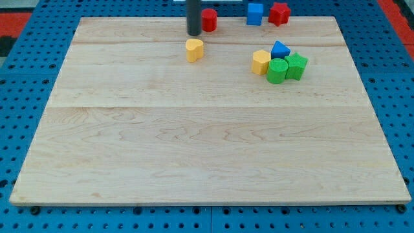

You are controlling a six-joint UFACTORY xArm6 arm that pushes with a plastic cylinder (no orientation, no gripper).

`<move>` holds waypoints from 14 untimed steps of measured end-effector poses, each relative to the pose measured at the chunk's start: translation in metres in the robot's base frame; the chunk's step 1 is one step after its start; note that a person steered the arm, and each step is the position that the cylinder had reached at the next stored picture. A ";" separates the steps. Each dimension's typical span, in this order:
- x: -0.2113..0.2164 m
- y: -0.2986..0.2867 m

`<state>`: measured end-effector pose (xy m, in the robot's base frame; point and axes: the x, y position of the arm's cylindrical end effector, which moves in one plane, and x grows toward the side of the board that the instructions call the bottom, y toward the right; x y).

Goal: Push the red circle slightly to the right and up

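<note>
My tip (193, 33) is down on the wooden board (207, 149) right at its top edge, a little left of centre, and the red circle (209, 19) sits touching or just beside it on the view's right, hard against that same top edge. No jaws here, just a bare dark rod, holding nothing.

Along the top edge toward the right corner stand a blue cube (255, 13) and, just beside it, a red star-like block (279, 13).

Below my tip, near it, lies a yellow heart-shaped block (194, 49).

Further right, a tight cluster: a yellow block (261, 61), a blue triangle (280, 48), a green cylinder (277, 71) and a second green block (296, 66), all touching or nearly so.
</note>
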<state>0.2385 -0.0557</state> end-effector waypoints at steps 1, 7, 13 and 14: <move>-0.011 -0.037; -0.019 0.037; -0.030 0.063; -0.031 0.063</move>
<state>0.2075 0.0076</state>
